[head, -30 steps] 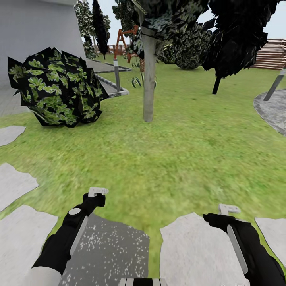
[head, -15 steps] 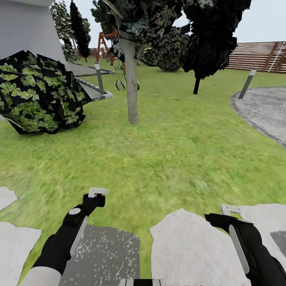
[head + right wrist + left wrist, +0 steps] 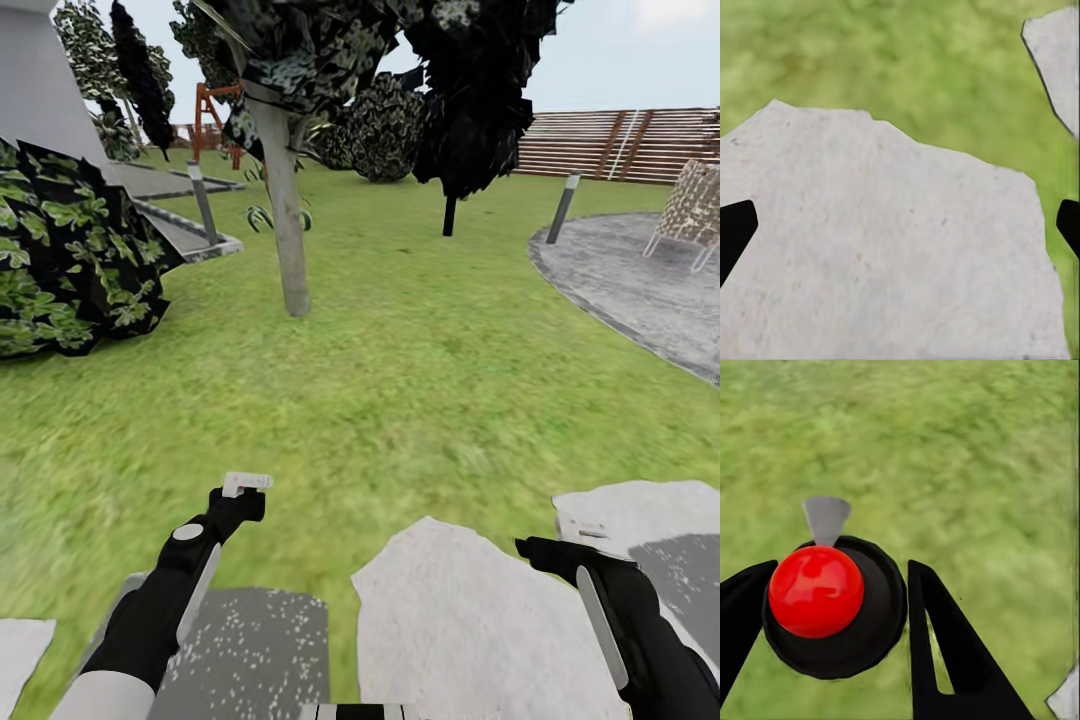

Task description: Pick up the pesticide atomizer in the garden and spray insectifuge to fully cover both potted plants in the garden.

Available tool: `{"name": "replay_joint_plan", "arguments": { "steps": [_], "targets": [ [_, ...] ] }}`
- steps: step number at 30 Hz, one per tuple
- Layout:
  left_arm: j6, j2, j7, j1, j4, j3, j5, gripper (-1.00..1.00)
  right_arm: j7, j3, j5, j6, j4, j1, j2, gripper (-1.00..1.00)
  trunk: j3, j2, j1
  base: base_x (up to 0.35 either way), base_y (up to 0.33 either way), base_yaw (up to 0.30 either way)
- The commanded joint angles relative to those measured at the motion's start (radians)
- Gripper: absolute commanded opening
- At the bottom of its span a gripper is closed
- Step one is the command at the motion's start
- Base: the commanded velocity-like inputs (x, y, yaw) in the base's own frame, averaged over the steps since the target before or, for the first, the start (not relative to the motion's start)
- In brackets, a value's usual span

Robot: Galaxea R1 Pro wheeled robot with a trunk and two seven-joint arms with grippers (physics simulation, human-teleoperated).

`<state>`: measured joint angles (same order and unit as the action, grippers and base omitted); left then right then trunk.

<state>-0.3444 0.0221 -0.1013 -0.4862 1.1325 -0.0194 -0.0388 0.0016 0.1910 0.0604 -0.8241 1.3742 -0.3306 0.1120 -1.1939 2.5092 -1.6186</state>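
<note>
the garden's lawn [image 3: 420,380] spreads to a paved patio [image 3: 640,280] and slat fence [image 3: 620,145] at upper right. low in frame, both arms ride tucked, probably for driving: left gripper [image 3: 245,485] fingers closed around the atomizer; right gripper [image 3: 580,528] fingers spread over a stepping stone [image 3: 885,247].

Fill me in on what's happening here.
The robot is out on the garden lawn, standing over grey stepping stones with both arms held low in front of it and the atomizer in the left one, nothing in the right. The left gripper hangs over grass, the right gripper over a stone, its fingers spread wide. Ahead are a tree trunk, a leafy bush, a bollard lamp at the edge of the paved patio, and the wooden fence behind.
</note>
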Motion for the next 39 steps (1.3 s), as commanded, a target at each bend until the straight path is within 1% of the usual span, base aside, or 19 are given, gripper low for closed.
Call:
{"name": "replay_joint_plan", "arguments": {
  "steps": [1,23,39],
  "targets": [
    [-0.005,0.0,-0.003,0.0,0.002,-0.001,-0.004,-1.0,0.0,0.001,0.006,-0.004,0.001,-0.001,0.0,1.0,0.0,0.0,0.0,0.0,0.0,-0.257],
    [-0.006,0.0,-0.003,0.0,0.001,-0.002,-0.004,-1.0,0.0,0.001,0.006,-0.004,-0.001,-0.001,-0.002,1.0,0.008,0.0,0.0,0.0,0.0,-0.257],
    [-0.006,-0.001,-0.003,0.0,0.001,-0.002,-0.004,-1.0,0.0,0.001,0.007,-0.004,0.0,-0.001,-0.002,1.0,0.008,0.0,0.0,0.0,0.0,-0.257]
  ]
}}
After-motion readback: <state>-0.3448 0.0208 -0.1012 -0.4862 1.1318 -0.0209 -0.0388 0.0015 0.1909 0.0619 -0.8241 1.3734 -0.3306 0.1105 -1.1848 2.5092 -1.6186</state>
